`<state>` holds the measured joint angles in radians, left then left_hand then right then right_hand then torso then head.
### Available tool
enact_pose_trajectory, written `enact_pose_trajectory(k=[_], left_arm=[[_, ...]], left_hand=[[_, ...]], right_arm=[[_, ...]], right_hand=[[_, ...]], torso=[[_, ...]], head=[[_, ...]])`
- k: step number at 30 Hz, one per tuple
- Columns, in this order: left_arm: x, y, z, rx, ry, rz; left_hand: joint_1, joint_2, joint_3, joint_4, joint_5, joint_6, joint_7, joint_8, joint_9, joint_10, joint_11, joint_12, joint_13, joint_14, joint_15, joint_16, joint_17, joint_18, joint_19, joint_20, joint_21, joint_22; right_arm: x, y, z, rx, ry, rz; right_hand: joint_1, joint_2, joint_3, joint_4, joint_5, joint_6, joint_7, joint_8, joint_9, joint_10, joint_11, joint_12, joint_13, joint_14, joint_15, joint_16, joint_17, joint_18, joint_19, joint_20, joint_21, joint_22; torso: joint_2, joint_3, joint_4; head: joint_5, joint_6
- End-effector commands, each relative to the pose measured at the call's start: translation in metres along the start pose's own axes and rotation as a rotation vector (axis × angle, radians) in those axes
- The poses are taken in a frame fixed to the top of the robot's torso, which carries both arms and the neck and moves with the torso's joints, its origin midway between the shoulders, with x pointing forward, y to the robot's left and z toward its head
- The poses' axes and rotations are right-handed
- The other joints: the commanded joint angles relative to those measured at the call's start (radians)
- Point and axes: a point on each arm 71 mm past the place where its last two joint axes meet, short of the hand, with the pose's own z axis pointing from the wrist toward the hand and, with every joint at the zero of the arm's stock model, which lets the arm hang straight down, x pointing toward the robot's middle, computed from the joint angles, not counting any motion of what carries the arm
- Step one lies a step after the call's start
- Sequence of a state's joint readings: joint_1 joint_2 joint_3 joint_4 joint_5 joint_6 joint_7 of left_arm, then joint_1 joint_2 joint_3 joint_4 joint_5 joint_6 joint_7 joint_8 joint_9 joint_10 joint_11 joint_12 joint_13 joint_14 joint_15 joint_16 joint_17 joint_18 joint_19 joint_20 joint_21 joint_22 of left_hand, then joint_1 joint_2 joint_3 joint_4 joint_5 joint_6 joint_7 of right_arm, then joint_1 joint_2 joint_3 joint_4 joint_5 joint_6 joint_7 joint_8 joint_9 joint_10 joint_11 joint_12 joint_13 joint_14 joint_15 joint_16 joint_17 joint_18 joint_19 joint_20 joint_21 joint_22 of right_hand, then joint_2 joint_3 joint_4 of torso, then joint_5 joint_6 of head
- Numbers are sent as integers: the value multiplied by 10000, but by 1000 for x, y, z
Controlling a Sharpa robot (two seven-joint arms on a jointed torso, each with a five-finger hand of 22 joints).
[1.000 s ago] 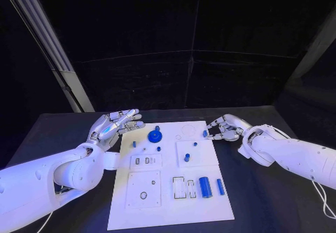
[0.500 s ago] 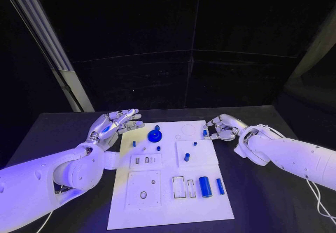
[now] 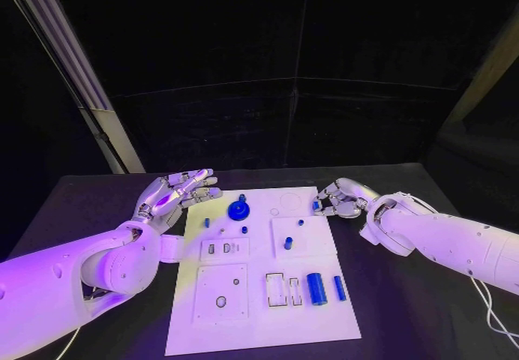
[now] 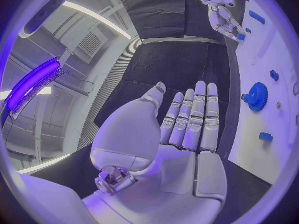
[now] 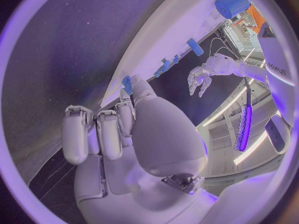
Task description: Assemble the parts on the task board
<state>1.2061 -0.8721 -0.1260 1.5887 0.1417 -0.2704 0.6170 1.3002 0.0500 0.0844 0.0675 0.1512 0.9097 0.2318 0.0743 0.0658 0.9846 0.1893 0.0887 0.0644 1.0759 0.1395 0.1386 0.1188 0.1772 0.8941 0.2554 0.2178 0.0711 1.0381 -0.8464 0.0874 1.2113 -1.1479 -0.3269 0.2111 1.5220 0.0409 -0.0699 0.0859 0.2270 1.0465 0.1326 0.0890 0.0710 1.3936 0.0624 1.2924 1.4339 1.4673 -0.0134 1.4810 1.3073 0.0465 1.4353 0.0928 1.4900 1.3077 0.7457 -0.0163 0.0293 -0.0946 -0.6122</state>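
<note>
Task board (image 3: pixel 271 300) lies mid-table with my blue parts on it — a gear (image 3: pixel 240 210) near its far edge, a cylinder (image 3: pixel 316 288) toward me. My right hand (image 3: pixel 344 200) pinches a small blue peg (image 3: pixel 317 205) at the board's far right edge. My left hand (image 3: pixel 173 196) hovers beside the board — fingers straight, holding nothing.

A black cloth covers the surface (image 3: pixel 97 199). Behind it hangs a dark curtain (image 3: pixel 292 90) with a pale metal post (image 3: pixel 81 94) leaning at the left. Violet light tints everything.
</note>
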Motion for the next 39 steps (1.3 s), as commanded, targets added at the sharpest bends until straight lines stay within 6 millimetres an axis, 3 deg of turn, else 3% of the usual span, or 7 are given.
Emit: enact_pose_trajectory(k=[1, 12, 20, 23, 28, 34, 39], left_arm=[[2, -1, 0, 28, 166, -25], [1, -1, 0, 7, 161, -23], [0, -1, -1, 3, 135, -11], [-1, -2, -1, 5, 128, -8], [1, -2, -2, -39, 205, -64], [2, -3, -1, -60, 188, -136], [0, -4, 1, -25, 85, -149]], left_hand=[[21, 86, -13, -68, -23, 65, 101, 4, 0, 60, -7, 34, 1, 73, 11, -45, 16, 76, 70, -23, -42, -10], [19, 87, -11, -71, -23, 60, 106, 0, -1, 54, -3, 30, -1, 73, 12, -48, 17, 75, 70, -24, -44, -11], [11, 96, 5, -78, -21, 42, 117, -14, -6, 36, 6, 16, -6, 71, 17, -59, 18, 73, 73, -23, -50, -14], [12, 100, 9, -81, -20, 40, 118, -16, -7, 34, 7, 14, -6, 71, 18, -60, 18, 72, 73, -23, -51, -14], [-9, 99, 13, -79, -25, 28, 115, -25, -9, 18, 11, 2, -9, 57, 25, -76, 16, 69, 68, -20, -61, -18], [-24, 97, 14, -78, -26, 23, 115, -29, -10, 11, 13, -4, -10, 47, 29, -87, 15, 67, 63, -18, -68, -21], [-31, 96, 15, -78, -27, 22, 113, -30, -10, 8, 13, -6, -10, 43, 31, -93, 14, 66, 61, -16, -72, -23]], right_arm=[[1, 2, 1, -127, 195, -106], [-2, 5, 2, -322, -377, -248], [-7, 25, 3, -630, -1134, 47], [-8, 39, 3, -512, -1379, 53], [-1, 72, 5, -436, -1415, -320], [20, 116, 11, -818, -1034, -563], [44, 149, 23, -1228, -487, -819]], right_hand=[[81, 154, 136, -42, -97, 156, -10, 41, 5, 214, -170, 54, -1055, 709, -96, 43, 1164, -57, 104, -14, 48, 893], [226, 464, 648, -257, -460, 718, -190, 211, 30, 359, -316, 271, -850, 759, -216, 164, 1374, -115, 286, -123, 164, 1154], [-360, 244, 712, -107, 232, 853, -267, 220, -3, 499, -383, 463, -669, 806, -278, 284, 1570, -173, 467, -196, 281, 1407], [-561, 205, 700, -14, 316, 865, -275, 209, -11, 531, -390, 505, -628, 813, -285, 300, 1598, -181, 495, -204, 299, 1446], [-769, 261, 720, 115, -46, 837, -278, 171, -25, 566, -390, 544, -591, 815, -288, 309, 1611, -183, 502, -210, 306, 1458], [-790, 245, 725, 120, -77, 850, -284, 172, -23, 592, -395, 583, -556, 817, -291, 314, 1620, -190, 522, -211, 318, 1485], [-809, 237, 727, 129, -90, 856, -286, 172, -22, 603, -397, 599, -543, 815, -293, 308, 1608, -190, 522, -212, 318, 1486]], torso=[[3, 2, -7], [-3, 7, -6], [-23, -17, -10], [-55, -42, -3], [-101, -80, 5], [-184, -125, 26], [-248, -157, 57]], head=[[-6, -23], [-39, -77], [-48, -70], [-34, -106], [-24, -136], [164, -244], [430, -400]])
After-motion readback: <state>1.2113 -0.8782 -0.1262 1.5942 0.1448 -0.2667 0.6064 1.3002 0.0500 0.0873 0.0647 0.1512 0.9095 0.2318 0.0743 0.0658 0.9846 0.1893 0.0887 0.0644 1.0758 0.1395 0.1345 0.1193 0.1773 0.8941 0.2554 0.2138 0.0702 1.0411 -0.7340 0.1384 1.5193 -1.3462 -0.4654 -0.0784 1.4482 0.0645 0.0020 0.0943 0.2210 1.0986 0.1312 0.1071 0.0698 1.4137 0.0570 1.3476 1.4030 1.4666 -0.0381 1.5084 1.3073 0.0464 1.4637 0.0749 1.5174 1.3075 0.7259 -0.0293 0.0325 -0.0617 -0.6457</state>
